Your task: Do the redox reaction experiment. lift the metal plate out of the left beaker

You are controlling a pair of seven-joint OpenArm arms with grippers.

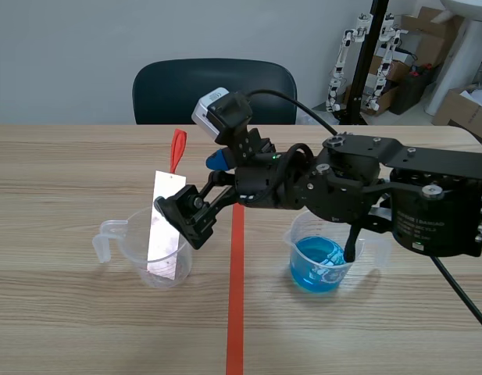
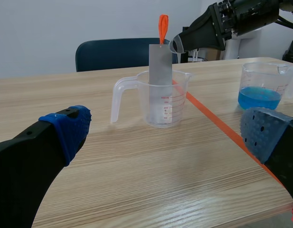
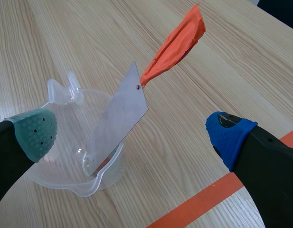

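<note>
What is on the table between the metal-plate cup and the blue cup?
Only the orange-red tape line on the bare table, in the scene view; the right arm crosses above it.

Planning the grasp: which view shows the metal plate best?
Right wrist view: the metal plate sits close ahead of the open right pincer, face, hole and orange loop clear. Left wrist view shows it far off in the beaker; scene view, partly behind the pincer.

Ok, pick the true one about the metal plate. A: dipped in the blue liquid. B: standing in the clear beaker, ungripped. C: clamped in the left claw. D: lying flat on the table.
B: the metal plate leans inside the clear beaker, and the right claw is open around it, its pads not touching the plate.
</note>
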